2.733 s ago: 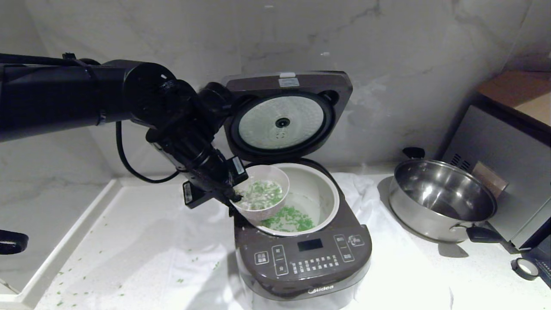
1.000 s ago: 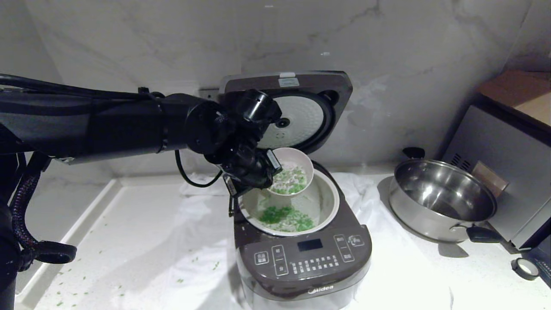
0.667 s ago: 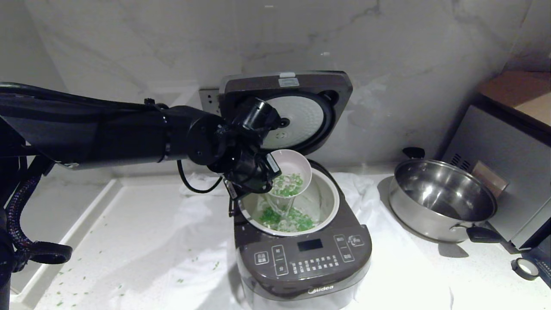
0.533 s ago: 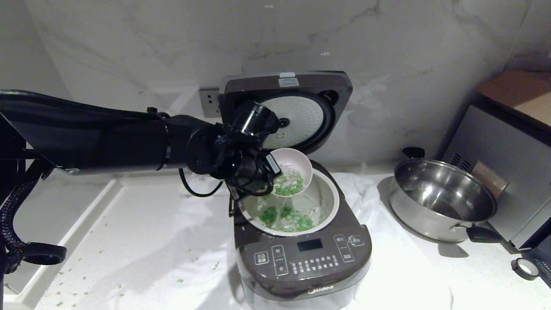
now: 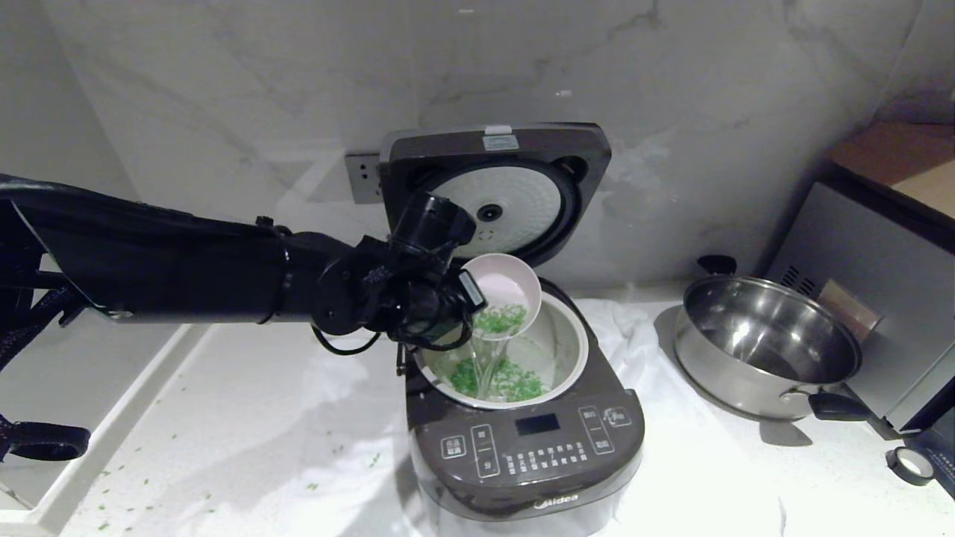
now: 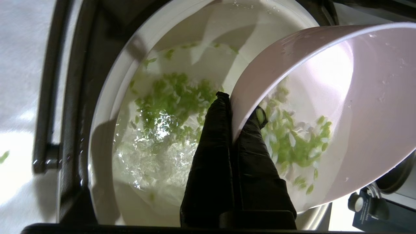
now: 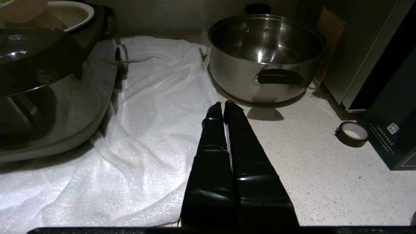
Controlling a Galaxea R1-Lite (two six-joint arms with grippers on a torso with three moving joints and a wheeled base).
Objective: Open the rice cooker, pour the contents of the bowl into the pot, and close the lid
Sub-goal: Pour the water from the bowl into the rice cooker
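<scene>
The dark brown rice cooker (image 5: 522, 440) stands open, its lid (image 5: 496, 190) raised against the wall. My left gripper (image 5: 466, 298) (image 6: 239, 105) is shut on the rim of the bowl (image 5: 503, 298) (image 6: 351, 107), one finger inside and one outside. The pink bowl is tilted over the pot (image 5: 571, 347) (image 6: 107, 107). Water and green contents (image 5: 500, 319) (image 6: 302, 143) stream from the bowl into the pot, where more green bits (image 5: 507, 380) (image 6: 172, 97) float. My right gripper (image 7: 223, 105) hovers shut and empty over the counter beside the cooker (image 7: 48, 81).
A white towel (image 5: 313, 418) (image 7: 156, 97) lies under the cooker. A steel pan (image 5: 768, 343) (image 7: 266, 55) sits to the right, before a grey metal oven box (image 5: 880, 291). A tape roll (image 5: 912, 464) (image 7: 351, 133) lies at the right edge. Green bits (image 5: 134, 507) are scattered on the counter's left.
The left arm has dropped lower and tipped the bowl further over the pot. More water and green bits have run from the bowl into the pot.
</scene>
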